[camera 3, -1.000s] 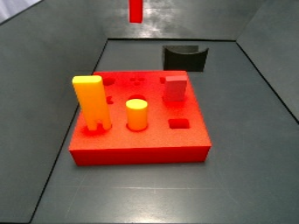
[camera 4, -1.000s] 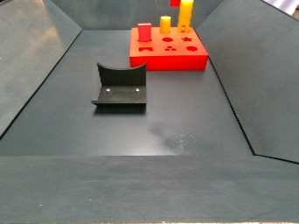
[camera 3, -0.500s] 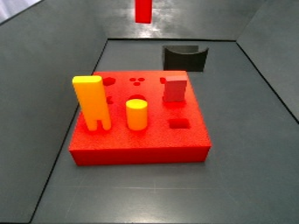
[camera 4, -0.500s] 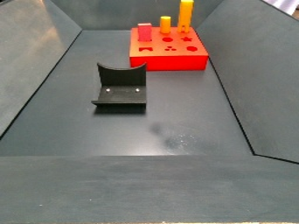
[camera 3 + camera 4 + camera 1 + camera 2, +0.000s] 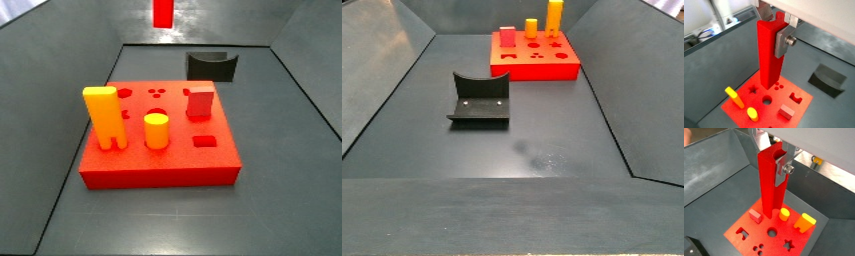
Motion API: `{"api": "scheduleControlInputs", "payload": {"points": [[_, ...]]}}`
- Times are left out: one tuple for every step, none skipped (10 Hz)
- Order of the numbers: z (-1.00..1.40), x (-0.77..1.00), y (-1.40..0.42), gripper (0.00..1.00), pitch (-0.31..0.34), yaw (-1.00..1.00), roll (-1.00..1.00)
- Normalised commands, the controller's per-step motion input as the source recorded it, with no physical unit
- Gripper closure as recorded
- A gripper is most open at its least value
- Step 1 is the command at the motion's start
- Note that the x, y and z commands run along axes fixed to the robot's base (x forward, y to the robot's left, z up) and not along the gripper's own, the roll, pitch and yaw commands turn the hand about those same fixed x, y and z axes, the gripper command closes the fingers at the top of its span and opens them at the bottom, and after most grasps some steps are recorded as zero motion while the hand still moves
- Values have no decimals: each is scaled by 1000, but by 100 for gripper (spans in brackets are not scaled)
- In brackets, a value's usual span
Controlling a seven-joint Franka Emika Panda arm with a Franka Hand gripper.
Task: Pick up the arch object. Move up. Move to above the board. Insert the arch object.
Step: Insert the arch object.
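My gripper [image 5: 773,34] is shut on the top of the arch object [image 5: 769,57], a tall bright red bar that hangs upright; both show in both wrist views, gripper [image 5: 771,164] and bar [image 5: 769,188]. The silver fingers [image 5: 783,41] clamp its notched upper end. The board [image 5: 769,111] lies far below it, also seen in a wrist view [image 5: 754,236], with open shaped holes. In a side view only the bar's lower end [image 5: 163,12] shows, high above the board's [image 5: 160,172] far side. In a side view the board [image 5: 543,71] shows, and the gripper is out of view.
On the board stand a tall yellow-orange block [image 5: 102,118], a yellow cylinder [image 5: 156,131] and a red peg [image 5: 199,100]. A dark grey block with an arched cutout [image 5: 211,66] sits on the floor beyond the board [image 5: 480,98]. Sloped grey walls enclose the floor.
The bar's lower end has shifted slightly to the right at the top of the side view since a second ago; it has hardly moved in the last half second.
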Motion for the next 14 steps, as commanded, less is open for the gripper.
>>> {"api": "scheduleControlInputs", "payload": {"points": [[-163, 166, 114, 100, 0, -906, 0], [-214, 140, 129, 100, 0, -900, 0], [-220, 134, 131, 100, 0, -894, 0], [-260, 126, 146, 100, 0, -871, 11], [-334, 114, 177, 100, 24, -829, 44], [-394, 114, 200, 100, 57, -800, 66], [-520, 114, 251, 100, 130, -726, 114], [-546, 114, 263, 100, 144, -706, 124], [-446, 103, 226, 100, 84, -780, 84], [-314, 111, 174, 100, 4, -851, 31], [-246, 137, 140, 100, 0, -880, 0], [-183, 180, 120, 100, -4, -903, 0], [-174, 183, 117, 100, -6, -903, 0], [-171, 183, 114, 100, -9, -906, 0]]}}
